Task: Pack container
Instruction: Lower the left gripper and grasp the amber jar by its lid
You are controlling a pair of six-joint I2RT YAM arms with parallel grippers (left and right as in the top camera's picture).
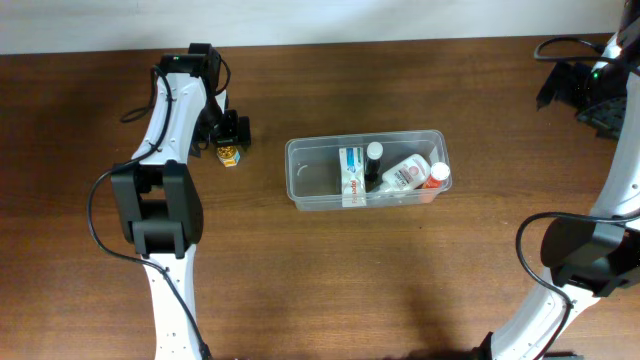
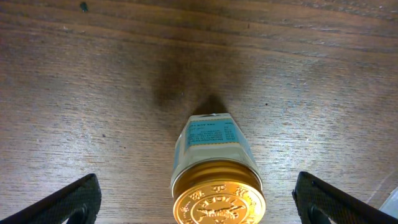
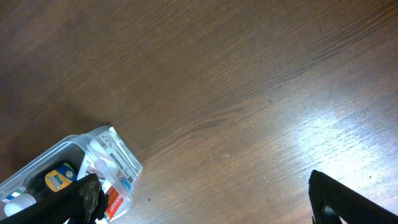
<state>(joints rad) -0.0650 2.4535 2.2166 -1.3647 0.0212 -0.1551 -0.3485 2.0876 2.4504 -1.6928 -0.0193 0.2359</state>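
Left claw: my left claw [image 2: 198, 202] is spread wide and gripping nothing, with one finger [image 2: 71, 202] at each lower corner of my wrist view.
Between the fingers: a small jar [image 2: 214, 168] with a gold lid and a blue-green label stands upright on the wooden table [image 2: 93, 81], about midway between the two fingers and touching neither.
Just past the jar: only bare wood and the jar's own shadow, so nothing crowds the grasp.
Step in hand: I judge this to be the approach to pick up the jar, which looks like the one item left outside. The claw is lined up but not yet closed.
Next move calls for: coming lower so the pads meet the jar's body below the lid, then closing evenly. The jar is narrow and upright, so I'd expect an off-centre squeeze to tip it.
Further out, to my claw's right: the container [image 1: 310, 175], a clear tub, sits well apart from the jar.
In it: a white box with blue print [image 1: 350, 172], a white-capped dark bottle [image 1: 373, 160] and a white bottle with a red label [image 1: 405, 175] fill the half away from me. The near end is free.
After the grasp: lift clear of the rim, carry across, and lower into that free near end.
Farthest off: my right claw [image 3: 211, 199] hangs beyond the tub's far end, jaws parted and holding nothing.
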